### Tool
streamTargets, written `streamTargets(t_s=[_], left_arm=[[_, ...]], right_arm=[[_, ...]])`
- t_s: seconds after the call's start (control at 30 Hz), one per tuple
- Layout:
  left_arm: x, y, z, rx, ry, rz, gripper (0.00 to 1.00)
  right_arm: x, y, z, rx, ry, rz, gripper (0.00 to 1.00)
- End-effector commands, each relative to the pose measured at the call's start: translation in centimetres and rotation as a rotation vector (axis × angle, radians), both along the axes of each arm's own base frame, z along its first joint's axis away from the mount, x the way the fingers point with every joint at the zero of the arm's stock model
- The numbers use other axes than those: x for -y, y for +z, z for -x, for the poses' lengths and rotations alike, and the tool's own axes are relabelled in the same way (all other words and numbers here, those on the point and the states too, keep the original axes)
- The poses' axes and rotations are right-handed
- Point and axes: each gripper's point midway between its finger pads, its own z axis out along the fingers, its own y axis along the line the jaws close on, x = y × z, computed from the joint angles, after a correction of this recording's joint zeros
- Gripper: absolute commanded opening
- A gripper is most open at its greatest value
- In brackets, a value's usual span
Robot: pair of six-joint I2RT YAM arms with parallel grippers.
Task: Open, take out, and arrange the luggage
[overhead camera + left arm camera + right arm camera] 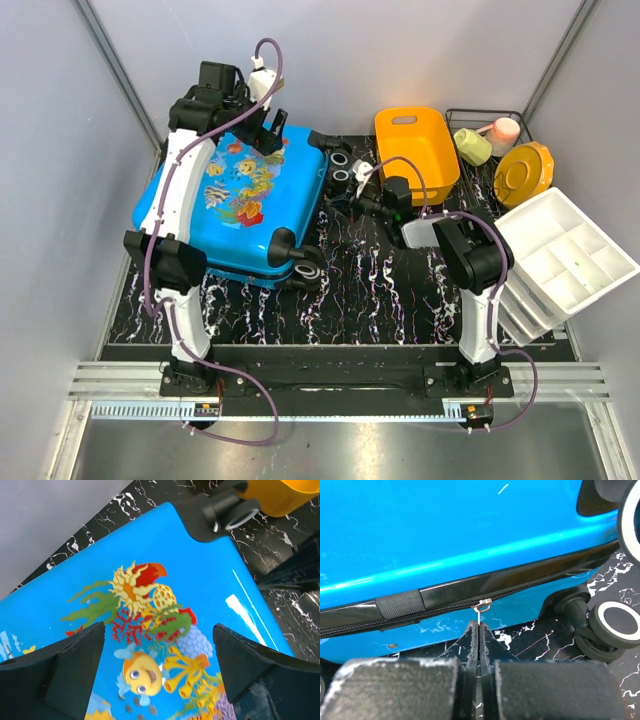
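The bright blue luggage (240, 205) lies flat and closed on the black marbled table, fish-print lid up, wheels toward the right. My left gripper (268, 130) hovers open over the lid's far edge; in the left wrist view its fingers (60, 665) frame the printed fish and coral on the lid (150, 630). My right gripper (352, 190) is at the luggage's right side between the wheels. In the right wrist view it (478, 626) is shut on the thin metal zipper pull (479, 611) hanging from the black zipper band (445, 600) on the luggage (445, 525).
An orange plastic basket (417, 145) stands right of the luggage, close behind my right arm. A wire rack (480, 118) holds a green cup, a pink cup and a yellow lid. White divided trays (560, 260) lie at the right edge. Grey walls enclose the table.
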Motion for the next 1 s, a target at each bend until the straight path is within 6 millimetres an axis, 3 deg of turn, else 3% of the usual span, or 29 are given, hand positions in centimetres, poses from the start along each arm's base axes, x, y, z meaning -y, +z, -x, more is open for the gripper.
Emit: streamTargets(t_s=[0.0,0.1,0.2,0.3,0.4,0.43,0.47,0.53,0.57,0.63,0.67,0.7,0.77,0.8,0.97], left_arm=[[2.3,1.8,-3.7,0.097,0.047,0.156,0.93],[5.1,1.3,-4.0,0.11,-0.002,0.179,0.93],[7.4,-0.5,-3.8,0.079,-0.045,0.166,0.93],[8.5,-2.6,-3.5,0.03,-0.058,0.157,0.93],[8.6,-4.4,-3.0,-0.026,-0.052,0.161,0.91],[8.6,-5.0,-2.8,-0.042,-0.054,0.156,0.91],[8.4,-4.9,-2.4,-0.045,-0.052,0.155,0.91],[7.9,-6.5,-1.7,-0.087,-0.042,0.138,0.91],[7.7,-6.4,-1.3,-0.091,-0.039,0.139,0.9],[7.1,-7.6,-0.7,-0.132,-0.028,0.138,0.9],[6.9,-7.7,-0.4,-0.142,-0.03,0.137,0.89],[6.9,-7.9,-0.2,-0.152,-0.034,0.136,0.89],[7.0,-8.3,0.4,-0.173,-0.067,0.117,0.89],[7.2,-7.8,0.3,-0.162,-0.093,0.117,0.9],[7.8,-6.4,0.5,-0.103,-0.25,0.069,0.95]], right_arm=[[-1.1,1.6,3.5,0.001,0.066,-0.028,0.0],[-1.7,1.0,5.7,-0.037,0.083,-0.02,0.0],[-2.0,1.6,7.6,-0.057,0.086,-0.021,0.0],[-1.3,1.3,7.6,-0.061,0.041,-0.005,0.0],[0.0,1.2,5.6,-0.023,-0.04,0.033,0.0],[1.3,0.9,4.1,-0.036,-0.082,0.043,0.0],[1.5,1.9,2.6,-0.019,-0.104,0.034,0.0],[3.3,1.4,0.1,-0.022,-0.166,0.053,0.0],[3.4,2.6,-1.5,0.016,-0.184,0.048,0.0],[4.2,1.6,-3.5,0.01,-0.217,0.066,0.0],[4.8,3.0,-5.4,0.039,-0.24,0.051,0.0],[5.0,1.6,-6.2,0.019,-0.248,0.063,0.0],[5.6,2.6,-8.4,0.043,-0.271,0.045,0.0],[5.7,1.4,-8.9,0.007,-0.271,0.036,0.0],[5.9,3.1,-11.0,-0.039,-0.25,-0.108,0.0]])
